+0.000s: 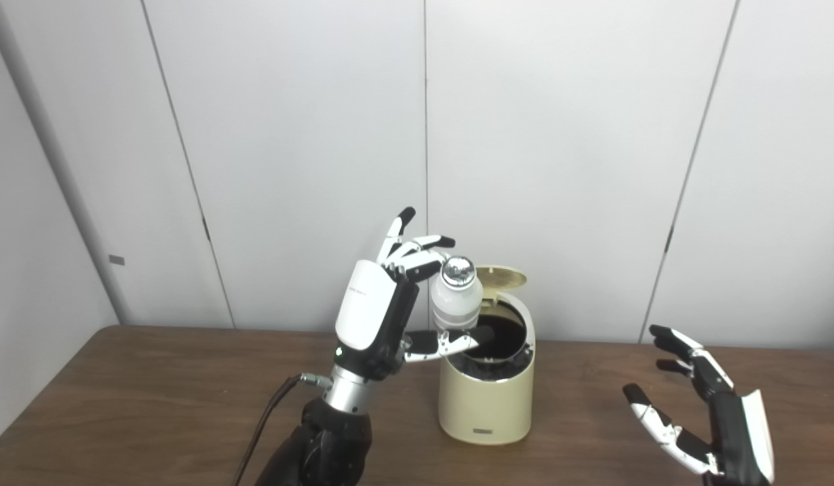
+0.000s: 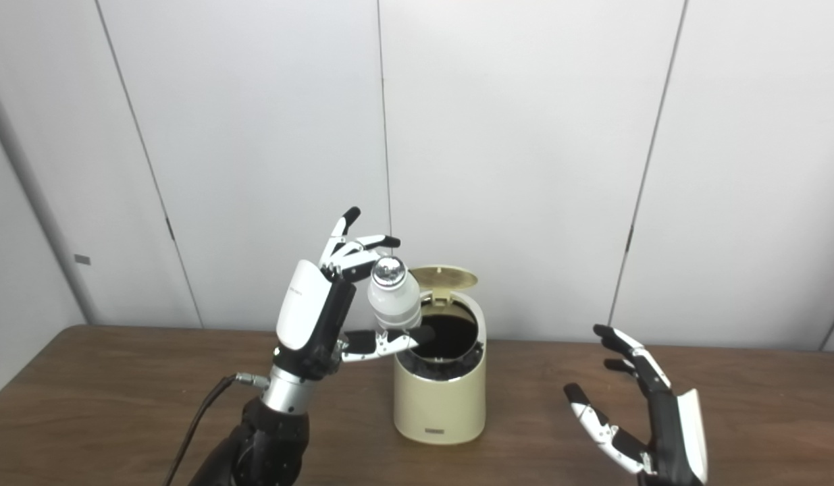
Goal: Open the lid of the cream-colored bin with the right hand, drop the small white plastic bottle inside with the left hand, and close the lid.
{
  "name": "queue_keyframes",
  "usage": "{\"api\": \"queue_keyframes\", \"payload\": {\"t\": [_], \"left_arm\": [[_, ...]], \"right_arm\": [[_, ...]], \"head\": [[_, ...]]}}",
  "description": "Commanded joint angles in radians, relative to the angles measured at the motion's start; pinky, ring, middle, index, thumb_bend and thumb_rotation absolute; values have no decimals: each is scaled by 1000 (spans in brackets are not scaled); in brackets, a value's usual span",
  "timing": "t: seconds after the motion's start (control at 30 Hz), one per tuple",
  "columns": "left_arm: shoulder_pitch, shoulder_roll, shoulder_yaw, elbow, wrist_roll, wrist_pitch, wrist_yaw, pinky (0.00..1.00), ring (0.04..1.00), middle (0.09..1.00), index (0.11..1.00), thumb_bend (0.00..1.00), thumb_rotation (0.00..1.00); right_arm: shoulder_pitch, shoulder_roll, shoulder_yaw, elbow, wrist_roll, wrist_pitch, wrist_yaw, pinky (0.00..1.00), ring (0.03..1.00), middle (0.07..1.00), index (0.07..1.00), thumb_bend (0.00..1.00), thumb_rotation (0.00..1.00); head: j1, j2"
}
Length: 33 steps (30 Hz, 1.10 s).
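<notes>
The cream-colored bin [image 1: 485,398] stands on the table with its round lid [image 1: 502,276] flipped up at the back and its dark inside showing. My left hand [image 1: 383,307] is raised just left of the bin's mouth. It holds the small white plastic bottle [image 1: 456,299] with a silver cap, the thumb under its base and the fingertips by the cap, some fingers lifted away. The bottle hangs tilted over the left rim of the opening. My right hand [image 1: 700,412] is open, palm turned left, low over the table to the right of the bin.
The brown wooden table [image 1: 153,405] runs the whole width of the view. Grey wall panels [image 1: 558,135] stand close behind the bin. A black cable [image 1: 268,412] trails from my left wrist toward the bottom edge.
</notes>
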Motion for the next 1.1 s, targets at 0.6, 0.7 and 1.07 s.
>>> {"api": "queue_keyframes", "payload": {"t": [0.6, 0.7, 1.07], "left_arm": [[-123, 36, -202, 202, 39, -21, 344, 1000, 744, 476, 486, 526, 0], [-135, 33, -227, 234, 31, -21, 362, 1000, 740, 474, 489, 525, 0], [-224, 59, -348, 365, 7, -21, 466, 1000, 737, 471, 494, 525, 0]], "right_arm": [[-23, -11, 5, -30, 31, -38, 7, 696, 816, 823, 782, 236, 350], [-19, -11, 5, -33, 28, -38, 10, 700, 817, 824, 784, 237, 325], [1, -3, 11, -64, 2, -28, 10, 699, 814, 816, 780, 244, 360]], "head": [[-11, 18], [-18, 23], [-44, 30]]}}
